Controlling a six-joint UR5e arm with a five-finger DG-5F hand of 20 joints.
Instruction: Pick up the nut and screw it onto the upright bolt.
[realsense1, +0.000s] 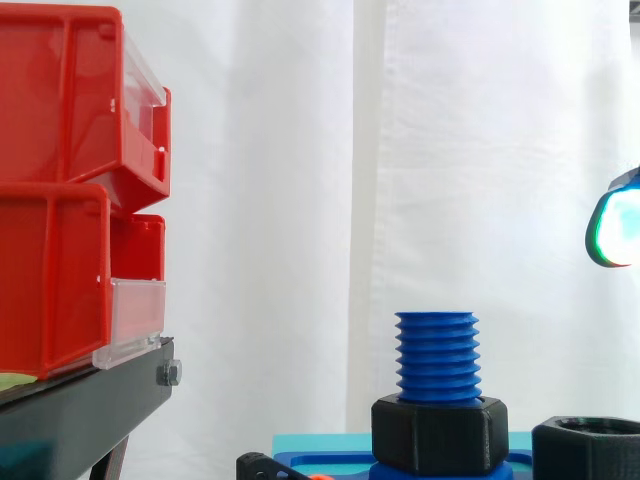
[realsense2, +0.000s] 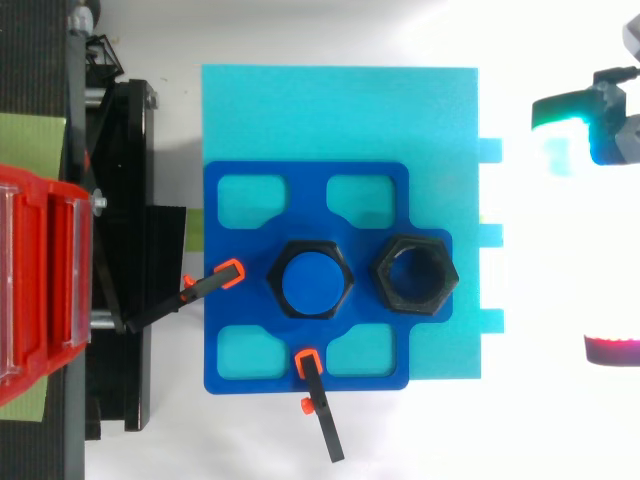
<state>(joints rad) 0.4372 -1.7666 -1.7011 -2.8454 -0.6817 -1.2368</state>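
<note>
A white curtain (realsense1: 450, 150) hangs behind everything, and a cyan board (realsense2: 340, 110) lies flat as the working surface.

Nearest to me, in front of the bolt (realsense1: 437, 355), a black clamp with orange tips (realsense2: 322, 420) bites the front edge of the blue plate (realsense2: 308, 200). A second clamp (realsense2: 210, 283) holds the plate's edge to the bolt's left. The bolt stands upright in the middle of the plate, blue threads bare, with a black hex collar (realsense1: 440, 432) around its foot.

Just right of the bolt the nut (realsense1: 588, 448) lies flat on the plate, with nothing touching it. Further right of the bolt and higher than its tip is the hand (realsense2: 575, 135), well apart from the nut; I cannot tell whether it is open or closed.

I'd say this is the approach, with the pick-up not yet begun. Next the hand must come down over the nut and take it by its flats.

Well left of the bolt, red bins (realsense1: 60, 200) are stacked on a black stand (realsense1: 80, 410). Their clear fronts show me nothing of what they hold. The plate's cut-outs around the bolt show only cyan board.
</note>
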